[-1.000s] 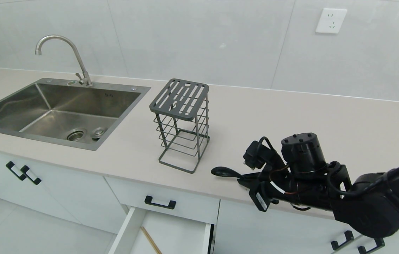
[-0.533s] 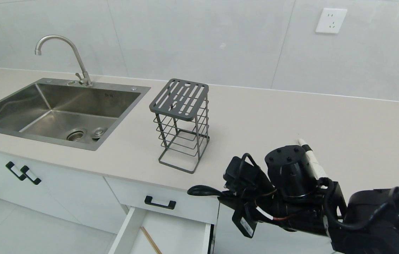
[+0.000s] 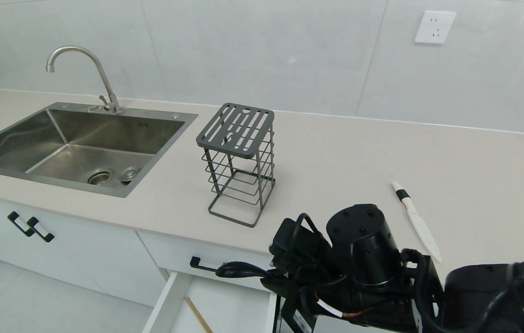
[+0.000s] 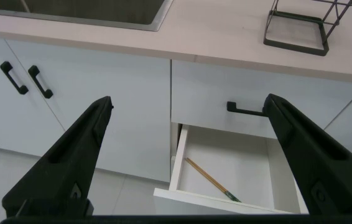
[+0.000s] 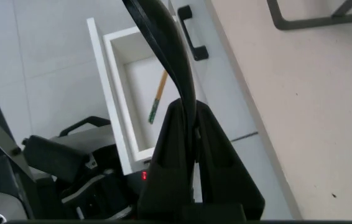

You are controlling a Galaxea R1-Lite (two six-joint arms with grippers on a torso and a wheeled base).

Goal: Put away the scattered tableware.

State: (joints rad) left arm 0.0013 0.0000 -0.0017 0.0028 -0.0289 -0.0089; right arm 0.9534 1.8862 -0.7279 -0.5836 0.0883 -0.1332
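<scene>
Spoon (image 3: 238,269), black, sits clamped by its handle in the right hand (image 3: 270,276), whose fingers (image 5: 216,155) are pressed tight against it on both sides. It is held roughly level, bowl pointing toward the robot's left, out past the front edge of the surface (image 3: 336,148) and in front of a closed drawer front with a black handle.

Below that front the drawer (image 3: 165,296) is pulled open. A pair of chopsticks lies slantwise on its white floor.

On the surface, behind the arm, a white knife (image 3: 414,219) with a black band lies flat, well apart from the rack (image 3: 239,162). The rack is dark wire with a slotted top and stands upright near the middle. The sink (image 3: 160,152) is set into the surface farther left, with a curved tap (image 3: 81,69) behind it.

The left hand (image 4: 188,99) is low before the cabinets, its two fingers (image 4: 70,162) spread wide apart with nothing between them, and the open drawer lies beyond the gap.
</scene>
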